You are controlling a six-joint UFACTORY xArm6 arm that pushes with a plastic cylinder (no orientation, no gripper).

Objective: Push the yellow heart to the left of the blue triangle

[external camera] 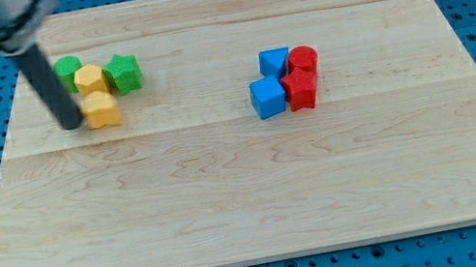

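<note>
My tip (71,124) rests on the board at the view's left, touching or almost touching the left side of a yellow block (102,109) that looks like the heart. A second yellow block (90,79), more like a pentagon, sits just above it. The blue triangle-like block (273,60) lies right of the centre. A blue cube (267,98) sits just below it. The yellow blocks are far to the view's left of the blue ones.
A green round block (68,71) and a green star (122,72) flank the upper yellow block. A red round block (303,59) and a red block (301,89) touch the blue ones on their right. The wooden board (250,200) lies on a blue pegboard.
</note>
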